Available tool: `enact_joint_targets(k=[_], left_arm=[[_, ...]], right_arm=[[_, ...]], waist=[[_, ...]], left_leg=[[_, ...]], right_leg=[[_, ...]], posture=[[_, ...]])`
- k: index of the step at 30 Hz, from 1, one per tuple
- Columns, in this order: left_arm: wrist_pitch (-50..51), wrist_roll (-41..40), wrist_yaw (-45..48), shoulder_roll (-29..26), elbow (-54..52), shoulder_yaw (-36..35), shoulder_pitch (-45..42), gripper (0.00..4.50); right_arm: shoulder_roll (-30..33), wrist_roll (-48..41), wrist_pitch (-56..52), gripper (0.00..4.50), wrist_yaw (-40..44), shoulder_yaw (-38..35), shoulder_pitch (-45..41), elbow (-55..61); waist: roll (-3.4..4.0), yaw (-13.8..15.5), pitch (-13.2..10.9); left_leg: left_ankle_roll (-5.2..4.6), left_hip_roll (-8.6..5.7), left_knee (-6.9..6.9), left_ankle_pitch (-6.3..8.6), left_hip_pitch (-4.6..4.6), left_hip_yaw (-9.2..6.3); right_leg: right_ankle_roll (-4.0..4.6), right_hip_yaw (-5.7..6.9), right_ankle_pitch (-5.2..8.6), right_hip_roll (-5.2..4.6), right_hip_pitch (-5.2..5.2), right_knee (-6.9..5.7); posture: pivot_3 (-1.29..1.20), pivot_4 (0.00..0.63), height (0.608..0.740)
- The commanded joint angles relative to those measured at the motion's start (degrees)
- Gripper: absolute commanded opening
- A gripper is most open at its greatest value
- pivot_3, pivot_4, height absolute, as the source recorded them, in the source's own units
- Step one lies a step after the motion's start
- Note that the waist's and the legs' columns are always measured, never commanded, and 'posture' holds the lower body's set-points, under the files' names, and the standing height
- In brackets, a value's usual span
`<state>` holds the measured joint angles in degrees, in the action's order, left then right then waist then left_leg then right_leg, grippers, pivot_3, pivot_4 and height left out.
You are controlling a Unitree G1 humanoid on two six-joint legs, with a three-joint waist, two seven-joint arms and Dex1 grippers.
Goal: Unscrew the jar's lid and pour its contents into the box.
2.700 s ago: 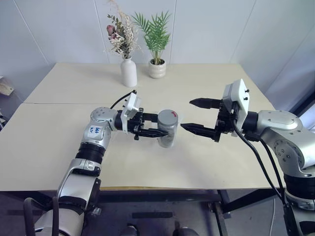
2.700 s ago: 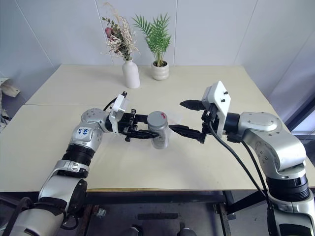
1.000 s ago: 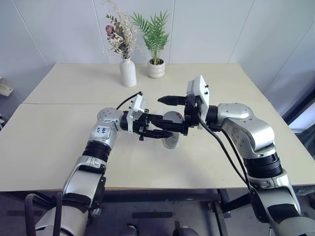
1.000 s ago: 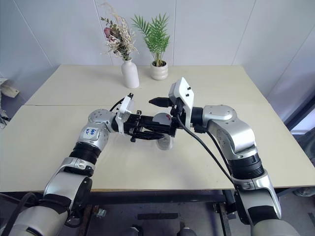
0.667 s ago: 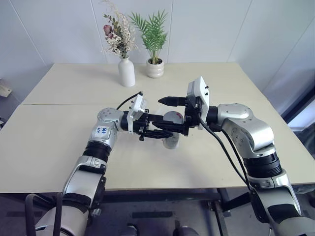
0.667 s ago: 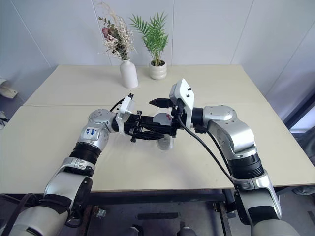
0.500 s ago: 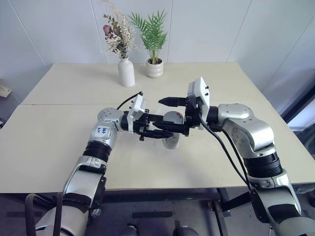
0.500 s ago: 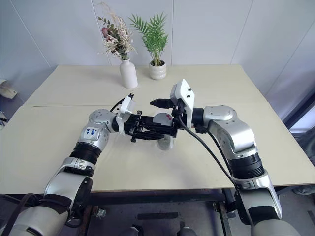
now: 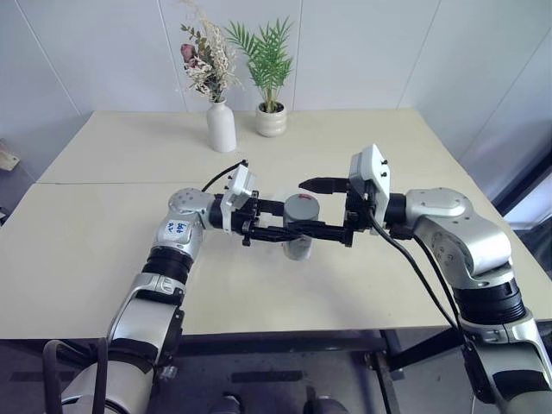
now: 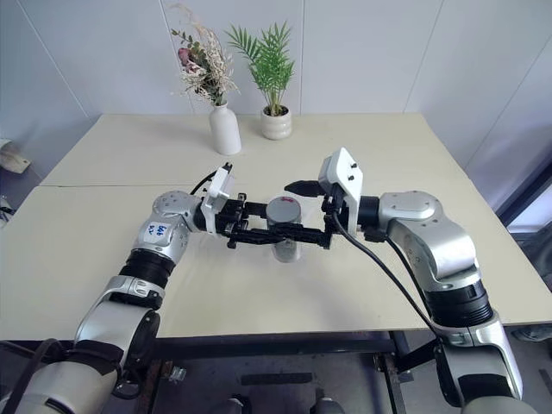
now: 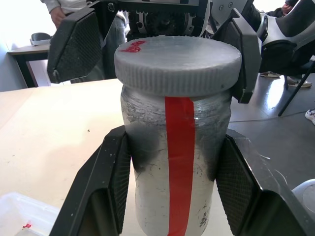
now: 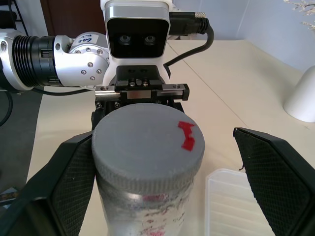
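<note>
The jar [image 11: 178,196], silvery-grey with a red stripe down its side, stands upright above the table with my left gripper [image 9: 289,220] shut on its body. The grey lid [image 12: 147,142] sits on top of it. My right gripper [image 9: 304,208] reaches in from the right, level with the lid and open. Its two fingers [image 12: 275,172] flank the lid, one close against the rim and the other well clear. The box [image 12: 231,201], a clear shallow tray, lies on the table just beyond the jar.
A white vase [image 9: 221,129] with dried flowers and a white plant pot [image 9: 272,121] stand at the back of the beige table [image 9: 103,216]. Both arms meet over the table's middle.
My right gripper, which had reached far over the lid, has drawn back a little to the right, still open. The left gripper and the jar have kept still.
</note>
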<state>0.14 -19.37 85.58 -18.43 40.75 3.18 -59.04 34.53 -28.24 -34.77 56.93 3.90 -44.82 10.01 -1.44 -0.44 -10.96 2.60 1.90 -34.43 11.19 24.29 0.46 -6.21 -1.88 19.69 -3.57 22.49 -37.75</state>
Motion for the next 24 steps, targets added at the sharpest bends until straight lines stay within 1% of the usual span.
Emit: enact_joint_targets(k=[1,9,14,18,24], left_arm=[[0.1,-0.8,0.9,-1.1,-2.9,-1.1,-0.3,2.11],[1.0,-0.9,0.8,-1.3,-4.7,-1.2,0.9,2.11],[1.2,-0.7,0.8,-1.4,-5.1,-1.3,1.3,2.11],[0.9,-0.4,1.0,-1.2,-4.3,-1.1,0.8,2.11],[0.1,0.0,1.3,-0.8,-2.5,-1.0,-0.3,2.11]], right_arm=[[3.0,-0.3,-1.0,4.47,-2.0,-4.5,0.8,2.4],[6.7,-2.1,-3.2,4.47,-3.2,-7.7,3.3,5.6],[8.5,-4.9,-6.0,4.47,-3.5,-9.1,6.5,10.5],[7.6,-7.3,-8.0,4.47,-5.0,-8.8,6.4,13.4],[5.9,-8.9,-8.0,4.47,-6.3,-8.2,4.0,12.8]], waist=[[-0.01,0.0,0.0],[-0.04,0.2,0.0],[-0.04,0.1,0.0],[-0.05,0.0,0.0],[-0.06,0.0,0.0]], left_leg=[[0.0,0.0,0.0,0.0,0.0,0.0],[-0.01,0.0,0.0,0.01,0.0,0.01],[-0.02,0.0,-0.01,0.01,0.0,0.02],[-0.02,0.02,-0.02,0.01,0.0,0.03],[-0.04,0.02,-0.12,0.02,0.0,0.03]], right_leg=[[0.0,0.0,0.0,0.0,0.0,0.0],[0.0,-0.02,0.0,0.0,0.0,0.01],[0.0,-0.04,0.0,0.0,0.0,0.02],[0.0,-0.05,0.0,0.02,0.0,0.01],[-0.02,-0.07,-0.01,0.01,-0.02,0.01]], posture=[[0.0,0.15,0.74],[0.0,0.15,0.74],[0.0,0.15,0.74],[0.0,0.15,0.74],[0.0,0.15,0.74]])
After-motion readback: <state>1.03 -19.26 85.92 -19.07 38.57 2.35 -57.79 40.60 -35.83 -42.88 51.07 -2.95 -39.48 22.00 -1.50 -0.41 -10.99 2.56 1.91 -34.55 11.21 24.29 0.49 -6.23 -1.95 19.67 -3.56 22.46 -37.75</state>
